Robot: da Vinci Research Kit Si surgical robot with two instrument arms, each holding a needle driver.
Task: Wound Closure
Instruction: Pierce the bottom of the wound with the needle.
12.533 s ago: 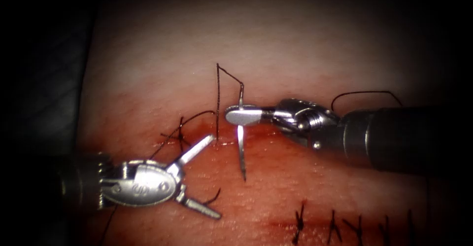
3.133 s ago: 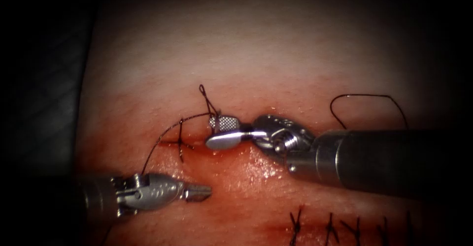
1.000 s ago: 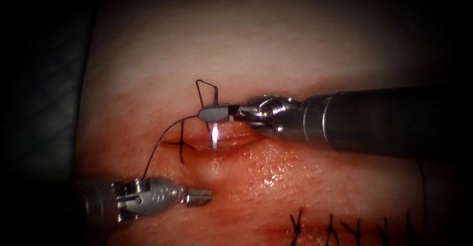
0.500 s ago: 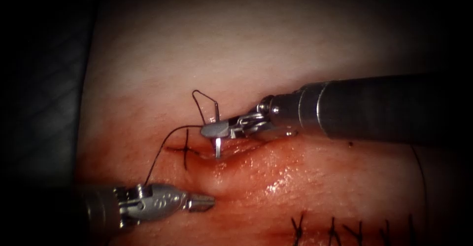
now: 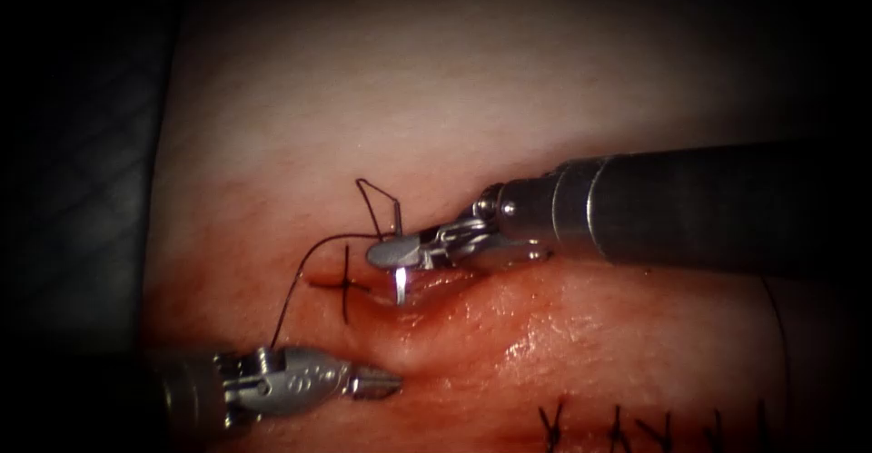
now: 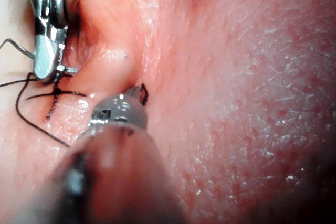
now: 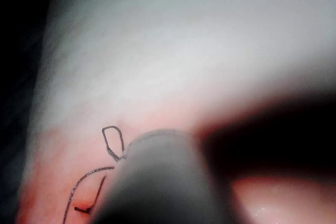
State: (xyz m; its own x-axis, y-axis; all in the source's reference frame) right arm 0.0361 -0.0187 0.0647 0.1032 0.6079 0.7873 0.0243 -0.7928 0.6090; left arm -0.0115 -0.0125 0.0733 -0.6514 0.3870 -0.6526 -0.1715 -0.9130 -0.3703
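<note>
While the right tool [image 5: 386,253] grips the needle [image 5: 399,285] near its tail, the tip sits in the cut [image 5: 427,282].
Left tool [image 5: 377,383] closed, empty, below the cut (thread [image 5: 300,276] nearby); judgement: follow the needle's curve, don't lever the tissue [image 5: 545,326].

Off to the left of the tissue [image 5: 436,99] there's a dark worktop covering [image 5: 82,190], faint slanting lines running across it, fading into shadow at the edge. Down along the bottom, right of centre, sits a row of finished dark stitches [image 5: 636,426], side by side.
</note>
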